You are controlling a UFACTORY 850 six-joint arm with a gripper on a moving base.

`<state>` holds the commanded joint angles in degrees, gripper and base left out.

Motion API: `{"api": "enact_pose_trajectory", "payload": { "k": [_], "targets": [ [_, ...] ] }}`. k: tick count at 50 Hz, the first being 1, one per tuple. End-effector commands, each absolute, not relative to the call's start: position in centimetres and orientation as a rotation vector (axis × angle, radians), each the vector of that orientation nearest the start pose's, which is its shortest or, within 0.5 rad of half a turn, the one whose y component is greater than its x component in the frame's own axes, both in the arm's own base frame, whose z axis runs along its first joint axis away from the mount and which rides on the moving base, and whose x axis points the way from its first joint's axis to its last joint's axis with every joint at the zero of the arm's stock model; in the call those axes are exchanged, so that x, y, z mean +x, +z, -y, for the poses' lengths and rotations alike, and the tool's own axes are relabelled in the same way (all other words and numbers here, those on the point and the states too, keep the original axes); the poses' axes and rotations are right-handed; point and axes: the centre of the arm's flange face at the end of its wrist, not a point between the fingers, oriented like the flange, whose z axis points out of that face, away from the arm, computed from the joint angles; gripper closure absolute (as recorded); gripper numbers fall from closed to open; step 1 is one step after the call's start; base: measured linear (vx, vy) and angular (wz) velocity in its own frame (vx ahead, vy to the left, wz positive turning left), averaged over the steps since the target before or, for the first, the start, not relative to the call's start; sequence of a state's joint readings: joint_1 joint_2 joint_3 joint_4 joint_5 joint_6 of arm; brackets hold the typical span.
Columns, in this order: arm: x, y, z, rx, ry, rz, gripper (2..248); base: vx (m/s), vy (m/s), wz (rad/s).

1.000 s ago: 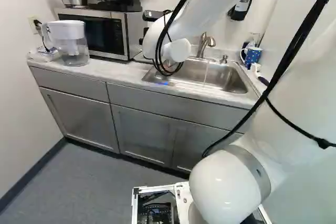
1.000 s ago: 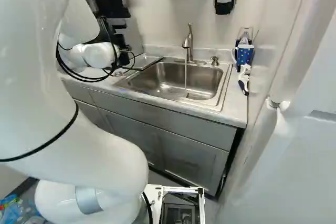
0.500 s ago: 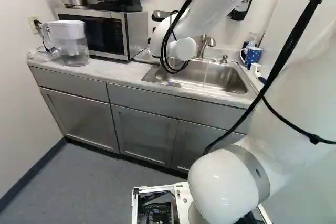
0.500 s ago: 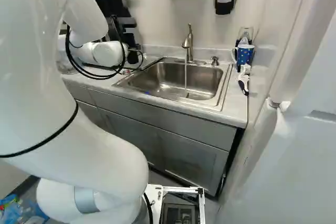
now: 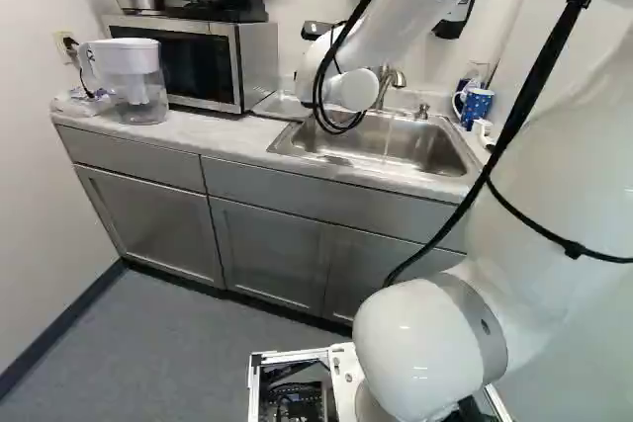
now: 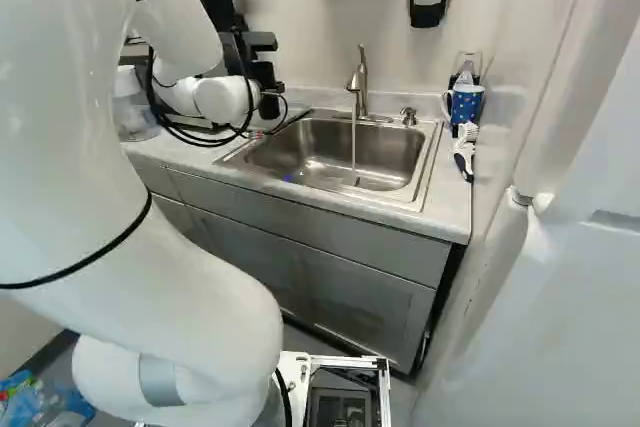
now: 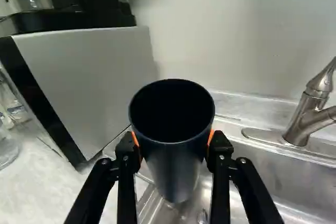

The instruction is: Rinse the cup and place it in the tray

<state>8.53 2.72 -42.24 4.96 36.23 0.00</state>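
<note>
Snugly between the clenched jaws, a plain dark cup [image 7: 176,169] near the faucet [image 7: 302,121].

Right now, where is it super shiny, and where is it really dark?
Wrist view: inside the cup it is so dark that I can't see the bottom; right base view: the metal sink gleams, with a little blue spot of light near its front edge; left base view: small bright glints on my arm's round white joint.

One sink [image 6: 335,152] has one faucet [image 6: 362,85] behind, one mug [image 6: 466,109] right, one microwave [image 5: 198,68] and one pitcher [image 5: 138,81] left, one cup [image 7: 172,163] near.
</note>
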Motion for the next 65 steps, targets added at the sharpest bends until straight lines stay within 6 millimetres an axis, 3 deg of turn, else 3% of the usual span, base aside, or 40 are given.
{"api": "enact_pose_trajectory", "payload": {
  "k": [33, 65],
  "targets": [
    [48.2, 53.6, -1.7, -2.443, -1.897, -0.143, 124, 0.0, 0.0, 0.0],
    [46.2, 51.1, 2.5, -2.553, -1.815, -0.287, 124, 0.0, 0.0, 0.0]
  ]
}}
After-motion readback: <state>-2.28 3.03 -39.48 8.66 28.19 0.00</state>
